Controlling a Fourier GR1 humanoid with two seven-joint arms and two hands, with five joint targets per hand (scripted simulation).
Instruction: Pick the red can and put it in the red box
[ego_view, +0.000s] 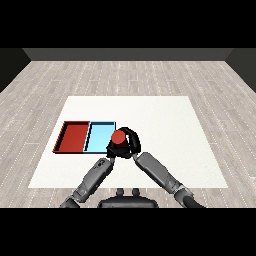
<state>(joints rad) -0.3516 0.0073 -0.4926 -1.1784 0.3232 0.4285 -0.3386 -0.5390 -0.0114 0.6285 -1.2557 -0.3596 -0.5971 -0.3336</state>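
The red can (118, 137) was held upright in the right hand (131, 143), whose black fingers curled round its side, just at the right edge of the light blue tray (100, 131) and above the white desk (165, 125). The left hand (111, 150) sat close below the can, near or against it; whether its fingers were curled or relaxed could not be told. The red tray (74, 136) lay beside the blue one, on its far left, so the can likely had to travel leftward across the whole blue tray. To do this step well, the can should probably be kept upright and high enough to clear both tray rims, then lowered near the middle of the red tray before the fingers let go; the left forearm would need to stay out of that path. The can looked like a short, smooth cylinder with a flat round top. Both trays were shallow rectangles with thin dark rims and flat floors, and the desk surface was plain and matte over a pale wood-plank floor (45, 85).
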